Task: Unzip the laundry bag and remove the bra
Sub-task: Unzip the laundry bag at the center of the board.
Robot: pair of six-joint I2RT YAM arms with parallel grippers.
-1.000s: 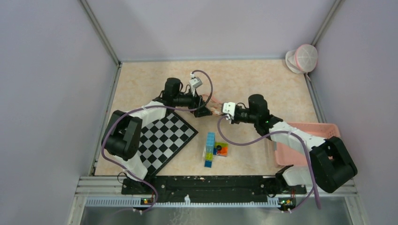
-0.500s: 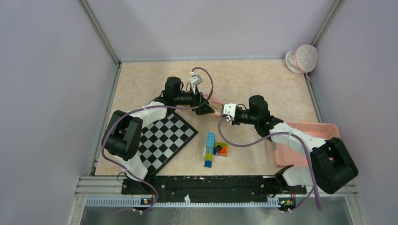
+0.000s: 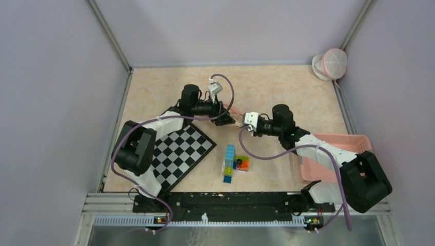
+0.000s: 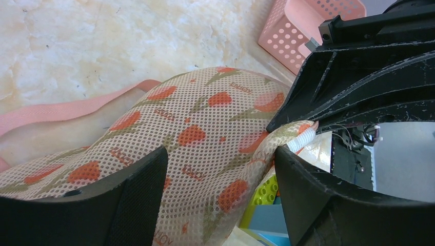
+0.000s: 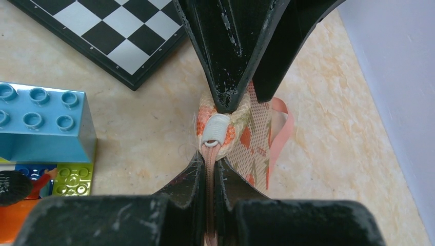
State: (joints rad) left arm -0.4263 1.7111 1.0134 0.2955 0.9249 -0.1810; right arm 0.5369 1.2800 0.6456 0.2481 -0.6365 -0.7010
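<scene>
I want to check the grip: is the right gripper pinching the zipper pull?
Yes, the right gripper is shut on the pink zipper pull of the laundry bag.

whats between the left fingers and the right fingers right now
The red-flowered mesh laundry bag: the left fingers pinch its end, and the right fingers pinch its pink pull cord. This is clearest in the right wrist view.

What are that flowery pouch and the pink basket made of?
The laundry bag looks like soft synthetic mesh: it has tiny holes all over and printed orange flowers, and it bunches and folds. The pink basket seems to be rigid moulded plastic, slightly glossy, with regular rows of round holes.
</scene>
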